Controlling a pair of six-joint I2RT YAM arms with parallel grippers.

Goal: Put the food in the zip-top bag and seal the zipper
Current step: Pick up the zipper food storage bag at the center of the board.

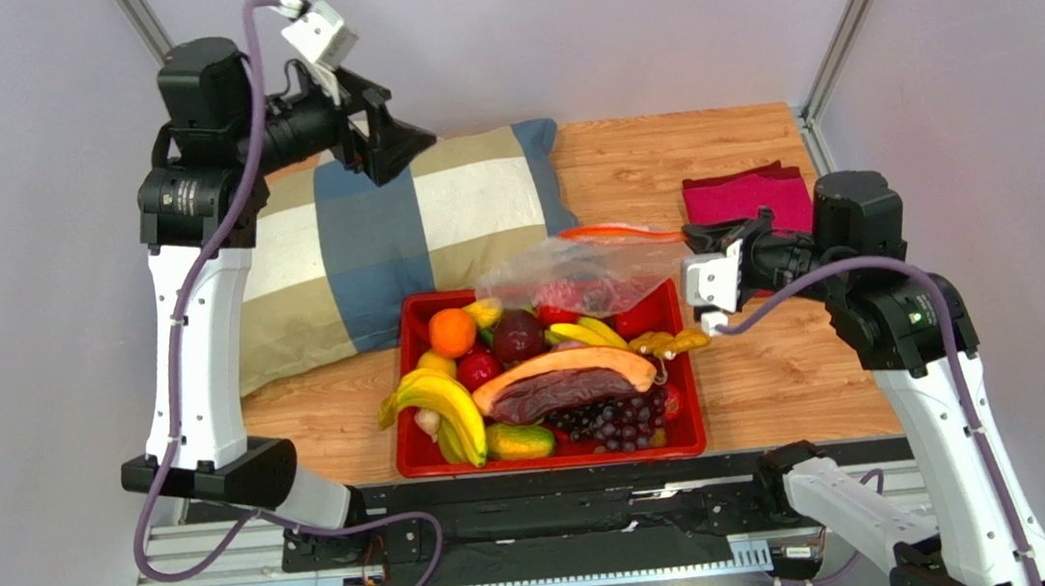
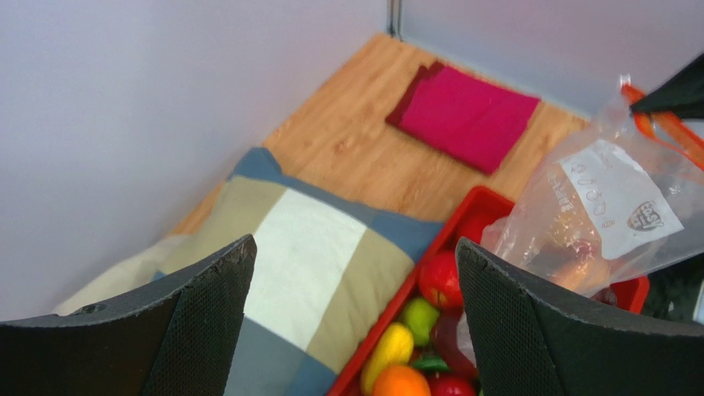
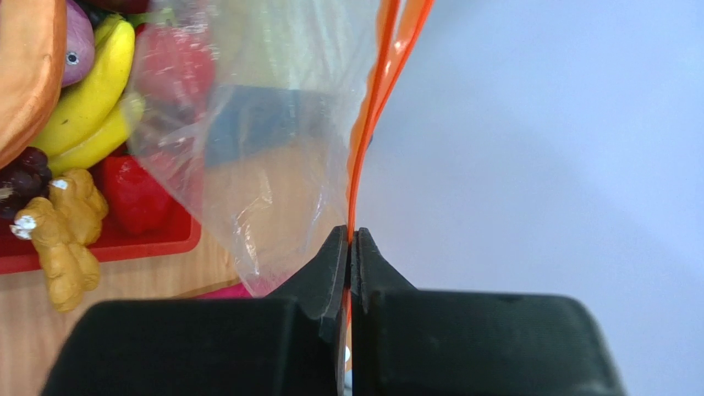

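The clear zip-top bag (image 1: 596, 268) hangs over the far right of the red tray (image 1: 414, 450), with its red-orange zipper (image 1: 620, 233) on top. My right gripper (image 1: 693, 236) is shut on the zipper (image 3: 373, 99), which runs up between its jaws. The bag (image 3: 273, 140) hangs left of the strip. In the tray lie the long orange-rimmed slice (image 1: 567, 380) with maroon flesh and a dark round ball (image 1: 517, 335). My left gripper (image 1: 413, 140) is open and empty, high above the pillow. In the left wrist view the bag (image 2: 607, 214) is at right.
A checked pillow (image 1: 377, 243) lies left of the tray. A folded magenta cloth (image 1: 749, 194) lies at the back right. The tray also holds bananas (image 1: 441, 407), an orange (image 1: 453, 333), grapes (image 1: 612, 419) and ginger (image 3: 64, 239).
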